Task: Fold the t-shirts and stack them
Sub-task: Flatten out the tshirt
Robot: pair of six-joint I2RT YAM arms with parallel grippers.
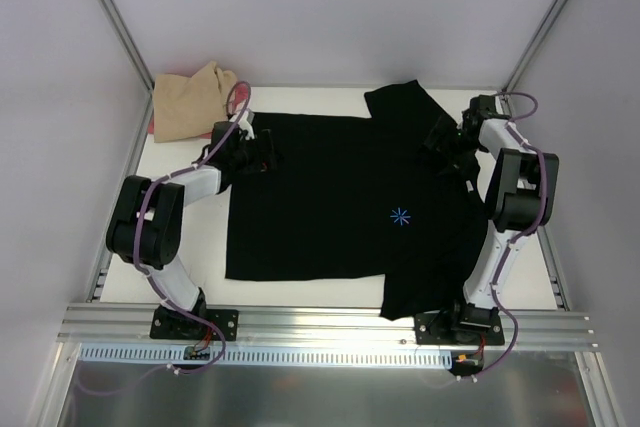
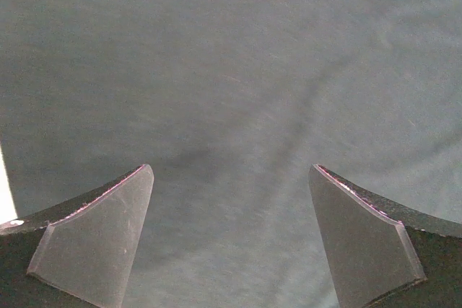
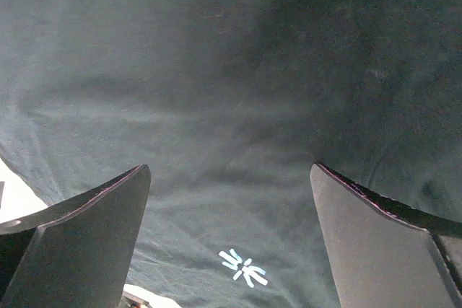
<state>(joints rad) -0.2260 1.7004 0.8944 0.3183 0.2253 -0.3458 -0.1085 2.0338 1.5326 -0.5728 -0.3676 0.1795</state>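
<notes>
Currently I find the black t-shirt (image 1: 340,207) spread flat at centre, left gripper (image 1: 262,154) and right gripper (image 1: 441,139) both wide, empty, over its far half; I judge the first fold pending, needing a two-point pinch

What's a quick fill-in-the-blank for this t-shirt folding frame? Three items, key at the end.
1. The starburst mark on the black t-shirt is light ____.
2. The tan shirt lies bunched at the table's far ____ corner.
3. The left end effector and right end effector sit over the black t-shirt with jaws ____, holding nothing.

Missing words: blue; left; open.
</notes>
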